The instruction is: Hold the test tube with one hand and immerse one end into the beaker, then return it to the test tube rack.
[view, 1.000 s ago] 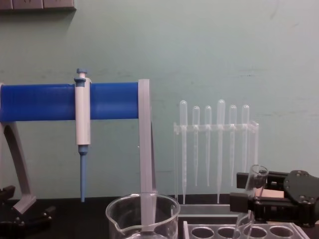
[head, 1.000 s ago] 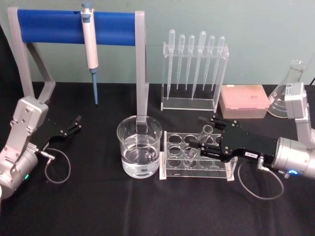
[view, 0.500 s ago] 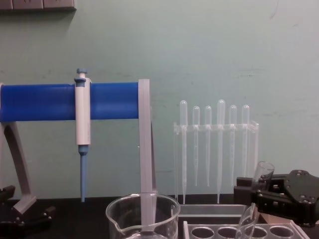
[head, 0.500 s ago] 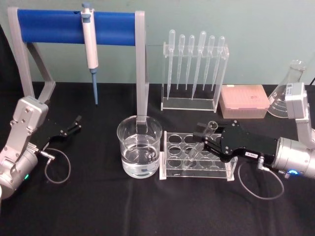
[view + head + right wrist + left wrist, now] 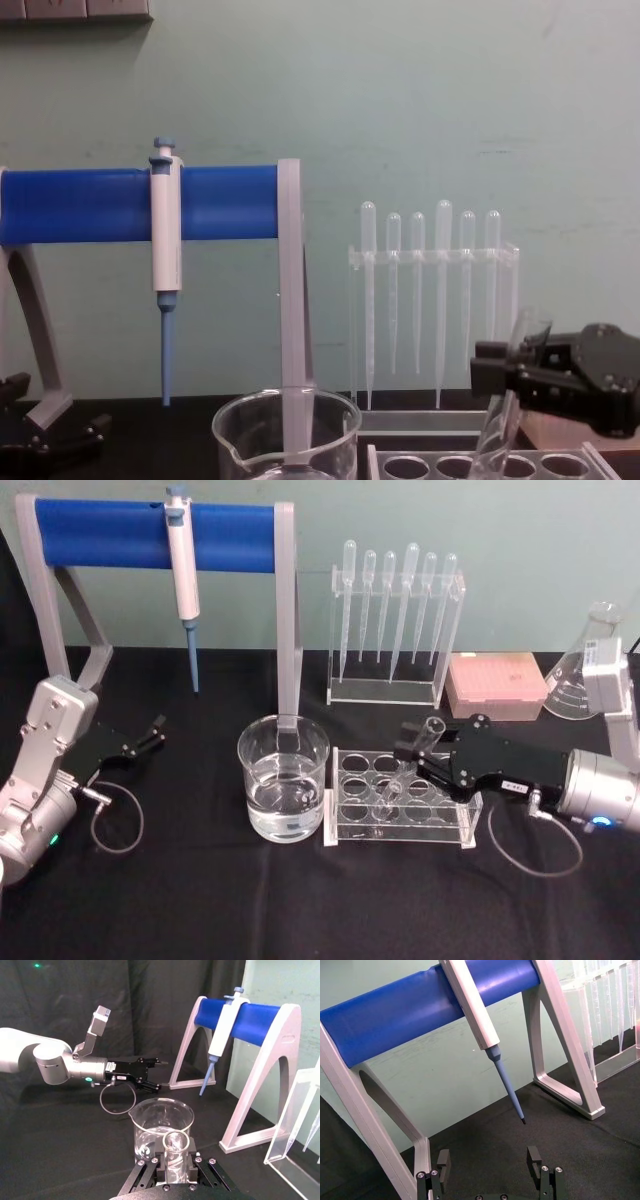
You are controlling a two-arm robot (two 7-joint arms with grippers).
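The test tube (image 5: 432, 728) leans with its lower end in a hole of the clear rack (image 5: 400, 802) and its rim up toward the right. My right gripper (image 5: 418, 748) is shut on the tube's upper part. In the right wrist view the tube's rim (image 5: 176, 1142) sits between the black fingers. In the chest view the tilted tube (image 5: 508, 400) crosses the right gripper (image 5: 512, 372). The beaker (image 5: 283, 788), part full of clear liquid, stands just left of the rack. My left gripper (image 5: 150, 736) rests open at the far left, holding nothing.
A white-and-blue pipettor (image 5: 183, 575) hangs from the blue-barred stand (image 5: 110, 535), whose grey leg (image 5: 289, 630) stands right behind the beaker. A pipette rack (image 5: 392, 630), a pink tip box (image 5: 497, 685) and a flask (image 5: 578, 670) line the back.
My right gripper's fingers have shut on the test tube, which was standing between them. The tube's rim has shifted up and to the right, so it leans more. The left arm is unmoved.
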